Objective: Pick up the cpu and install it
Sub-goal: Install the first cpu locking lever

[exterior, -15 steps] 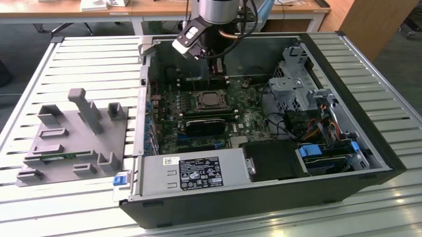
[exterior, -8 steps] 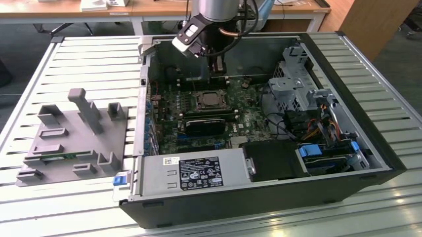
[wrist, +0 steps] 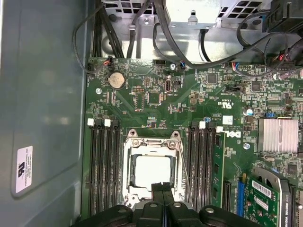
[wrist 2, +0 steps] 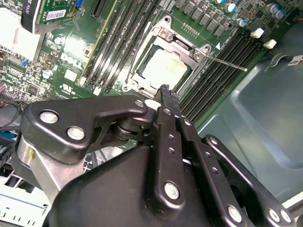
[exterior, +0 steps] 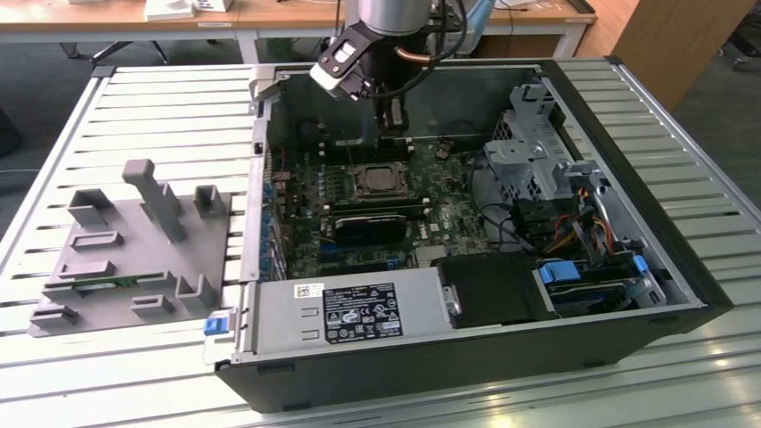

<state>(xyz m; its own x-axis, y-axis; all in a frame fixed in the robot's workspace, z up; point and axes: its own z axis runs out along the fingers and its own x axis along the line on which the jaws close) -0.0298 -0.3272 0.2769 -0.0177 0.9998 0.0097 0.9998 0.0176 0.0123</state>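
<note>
Well, from where I stand:

Computer case (exterior: 666, 259): the biggest thing, lying open on its side on the slatted table (exterior: 155, 107), taking the middle and right of the exterior view.

Grey fixture (exterior: 131, 259): a moulded holder with posts, lower left of the exterior view, well apart from the work.

Motherboard (wrist: 156, 109): green, flat on the case floor, crowded with small parts.

Arm: reaches down into the case from the top centre of the exterior view.

Gripper (wrist: 163, 198): fingers drawn together, tips touching, holding nothing that I can see, poised above the socket.

Socket frame (wrist: 151, 146): metal, with a thin lever (wrist: 182, 165) along one side and memory slots (wrist: 106, 165) flanking it.

Cpu (wrist: 152, 171): lies inside the socket frame, its pale shiny top showing, lower centre of the first wrist view.

Handling: I judge it light, stiff, slick on top and fragile underneath; best taken by opposite edges.

In the way: frame, lever and slots crowd the sides.
</note>
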